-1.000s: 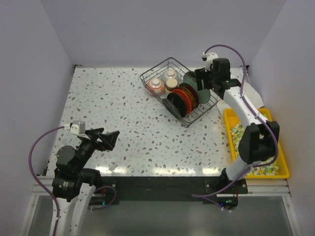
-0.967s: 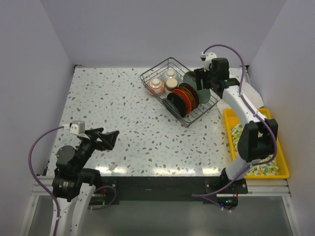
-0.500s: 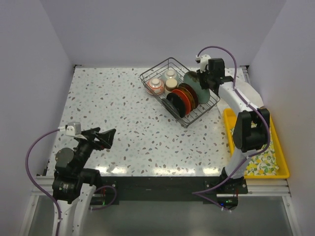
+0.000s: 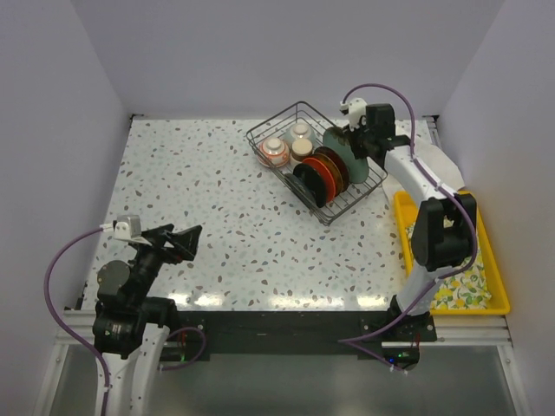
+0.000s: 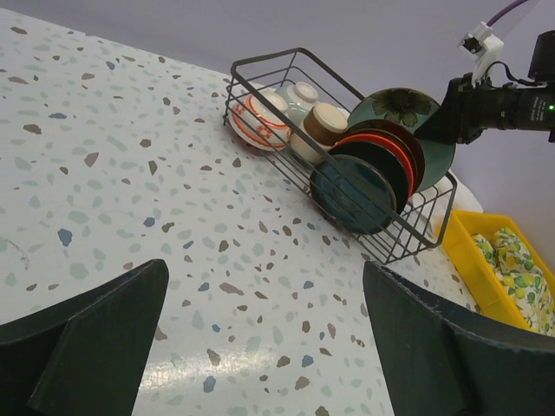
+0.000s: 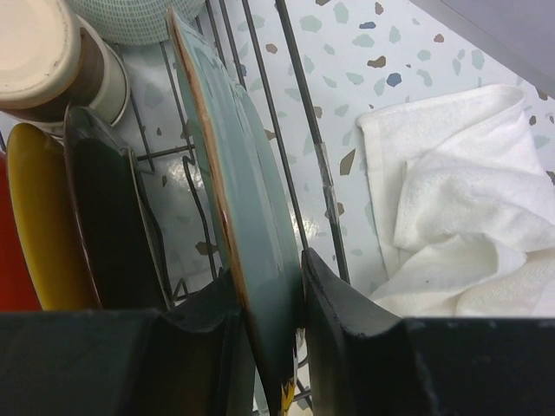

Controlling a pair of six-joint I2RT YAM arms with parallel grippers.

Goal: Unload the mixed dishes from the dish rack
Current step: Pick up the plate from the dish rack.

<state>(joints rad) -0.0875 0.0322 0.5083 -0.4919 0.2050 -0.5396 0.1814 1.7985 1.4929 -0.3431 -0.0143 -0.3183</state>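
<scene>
The dark wire dish rack [image 4: 288,178] stands at the table's back right. In it several plates stand on edge: a dark one [image 4: 310,184], an orange-red one [image 4: 326,172] and a teal plate [image 4: 340,146] at the far end. A red-patterned bowl [image 4: 273,152] and cream-brown cups [image 4: 302,147] fill its left part. My right gripper [image 4: 354,139] is shut on the teal plate [image 6: 251,199]; in the right wrist view the gripper [image 6: 269,267] pinches the plate's rim from both sides. My left gripper [image 5: 264,269] hangs open over the near-left table, far from the dish rack [image 5: 260,65].
A crumpled white cloth [image 6: 451,217] lies on the table just outside the rack's right wall. A yellow tray [image 4: 499,286] with a lemon-print cloth sits along the right edge. Purple-grey walls close the table on three sides.
My right gripper has reached a little further left into the rack and closed on the teal plate's rim. The left arm has hardly moved, still open.
</scene>
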